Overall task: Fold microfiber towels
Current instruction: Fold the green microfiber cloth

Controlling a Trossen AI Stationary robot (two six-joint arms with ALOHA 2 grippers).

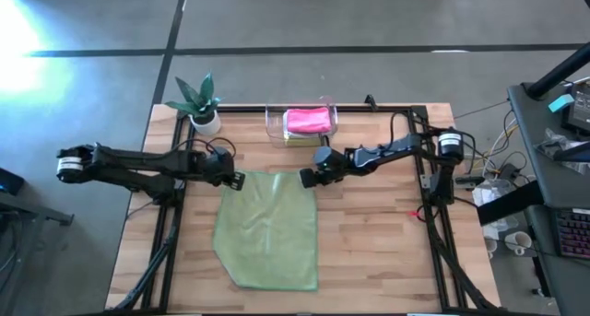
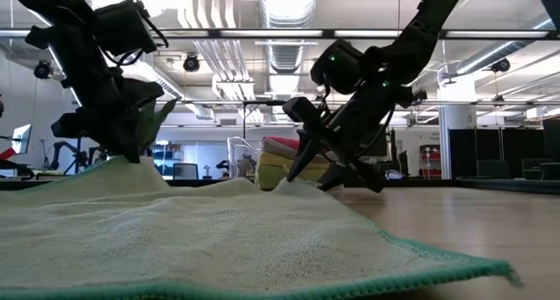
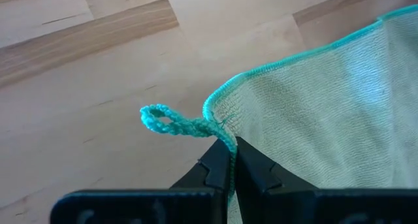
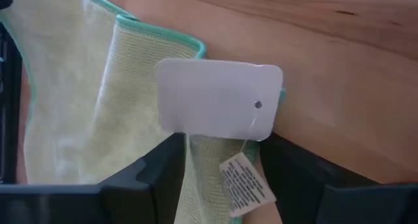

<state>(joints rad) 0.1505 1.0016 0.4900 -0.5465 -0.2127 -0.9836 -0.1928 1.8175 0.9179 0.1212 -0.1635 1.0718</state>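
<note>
Closest to the low camera we see the sage green towel [image 2: 201,239], its teal-stitched hem running across the foreground and its nap filling the lower part of that view. From above, we find the bench [image 1: 387,251], a pale wooden top in a dark frame, as the largest thing in sight. On it the sage green towel [image 1: 268,228] lies spread near the middle, flat over most of its area, with its 2 far corners lifted.

We see the left arm reaching in from the left side, and the left end effector [image 1: 237,180] sits at the towel's far left corner. In the left wrist view its fingers are pressed together on the hem, pinching that corner, and a small teal hanging loop [image 3: 171,121] sticks out beside the pinch.

We see the right arm reaching in from the right, with the right end effector [image 1: 308,179] at the towel's far right corner. Its fingers stand spread on either side of the cloth there; we cannot tell whether they touch it. Between them hang a blank white card tag [image 4: 219,98] and a small printed care label [image 4: 246,181].

At the far edge of the bench stands a clear plastic bin [image 1: 274,123] holding a folded hot pink towel [image 1: 308,120] on top. Left of the bin we see a small potted plant [image 1: 200,102].
</note>
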